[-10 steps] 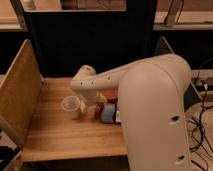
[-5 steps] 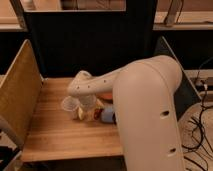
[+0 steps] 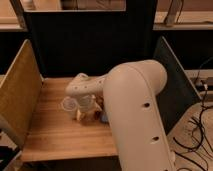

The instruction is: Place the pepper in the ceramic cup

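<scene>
Matt wooden table (image 3: pixel 55 135); smooth, seemingly plastic arm (image 3: pixel 135 110), its tool (image 3: pixel 84 106) low over it.

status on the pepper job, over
Gripper open, low over the table beside ceramic cup. Pepper not in sight. Arm hides the right side.

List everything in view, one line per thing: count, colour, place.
wooden table: one, light brown, centre
ceramic cup: one, pale whitish, on the table left of centre
gripper fingertip: one, yellowish, just right of the cup
blue packet: one, blue, at the arm's edge, partly hidden
side panel: one, yellow, along the table's left edge
back panel: one, black, behind the table
cables: several, black, on the floor at right
pepper: cannot be made out
arm: one, white, reaching from lower right across the table
gripper: one, pale, open, low over the table just right of the cup
</scene>
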{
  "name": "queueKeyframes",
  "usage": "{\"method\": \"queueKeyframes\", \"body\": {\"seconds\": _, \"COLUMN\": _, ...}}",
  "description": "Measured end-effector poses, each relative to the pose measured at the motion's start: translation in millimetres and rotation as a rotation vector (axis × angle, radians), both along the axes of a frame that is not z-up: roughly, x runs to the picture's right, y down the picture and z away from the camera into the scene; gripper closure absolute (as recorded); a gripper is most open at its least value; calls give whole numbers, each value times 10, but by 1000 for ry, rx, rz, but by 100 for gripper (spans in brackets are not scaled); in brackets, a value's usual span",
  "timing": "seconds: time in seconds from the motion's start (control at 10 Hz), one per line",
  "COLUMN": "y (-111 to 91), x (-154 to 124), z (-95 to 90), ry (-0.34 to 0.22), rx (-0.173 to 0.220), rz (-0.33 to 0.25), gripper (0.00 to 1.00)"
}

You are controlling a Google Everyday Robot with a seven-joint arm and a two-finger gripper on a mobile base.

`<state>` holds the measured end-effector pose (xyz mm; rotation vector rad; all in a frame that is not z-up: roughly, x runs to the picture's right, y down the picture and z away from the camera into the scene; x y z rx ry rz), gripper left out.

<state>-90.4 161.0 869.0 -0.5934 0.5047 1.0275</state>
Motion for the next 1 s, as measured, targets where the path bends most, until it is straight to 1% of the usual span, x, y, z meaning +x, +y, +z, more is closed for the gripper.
{"method": "queueKeyframes", "body": {"seconds": 0.3, "y": 10, "x": 148, "z": 168, "ry": 42, "rx": -33, "rz": 20, "gripper": 20}}
{"method": "queueKeyframes", "body": {"seconds": 0.6, "y": 74, "x": 169, "z": 287, "ry": 57, "rx": -70, "rz": 39, "gripper": 20}}
{"method": "queueKeyframes", "body": {"seconds": 0.7, "y": 74, "x": 149, "z": 299, "ry": 54, "rx": -74, "rz": 42, "gripper": 20}}
{"method": "queueKeyframes", "body": {"seconds": 0.8, "y": 63, "x": 137, "z": 315, "ry": 50, "rx": -73, "rz": 44, "gripper": 24}}
{"method": "queueKeyframes", "body": {"seconds": 0.9, "y": 48, "x": 117, "z": 324, "ry": 42, "rx": -70, "rz": 38, "gripper": 32}}
{"method": "queueKeyframes", "body": {"seconds": 1.0, "y": 22, "x": 90, "z": 322, "ry": 38, "rx": -63, "rz": 34, "gripper": 43}}
